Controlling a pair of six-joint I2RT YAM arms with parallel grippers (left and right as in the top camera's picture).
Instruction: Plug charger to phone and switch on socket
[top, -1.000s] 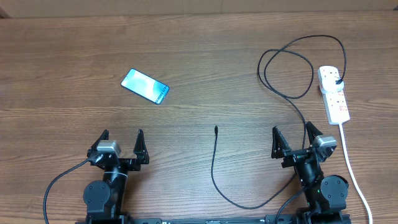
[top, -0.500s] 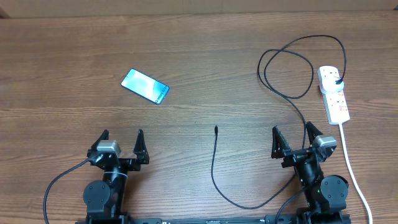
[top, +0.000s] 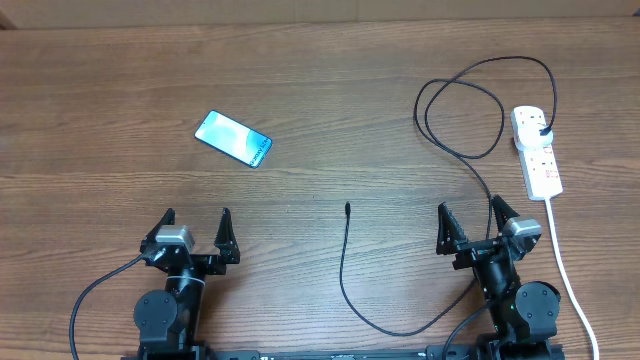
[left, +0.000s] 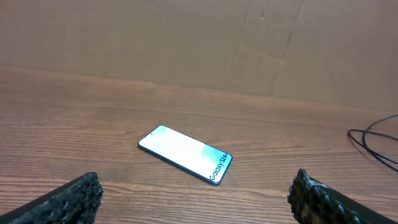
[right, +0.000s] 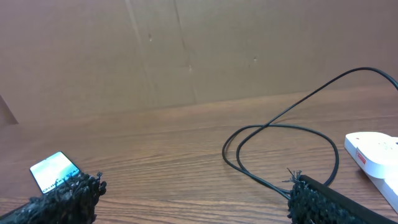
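The phone (top: 233, 138) lies flat on the wooden table at upper left, screen lit light blue; it also shows ahead in the left wrist view (left: 185, 154) and at the lower left of the right wrist view (right: 54, 170). The black charger cable (top: 343, 262) loops across the table, its connector tip (top: 347, 208) free near the middle and its plug end (top: 541, 132) in the white socket strip (top: 537, 150). My left gripper (top: 196, 228) stands open near the front edge, nothing between its fingers. Open too, my right gripper (top: 470, 220) stands beside the cable's run.
The strip's white cord (top: 566, 268) runs down the right side past my right arm. Cable loops (right: 280, 149) lie ahead of the right gripper. A brown wall (left: 199, 43) backs the table.
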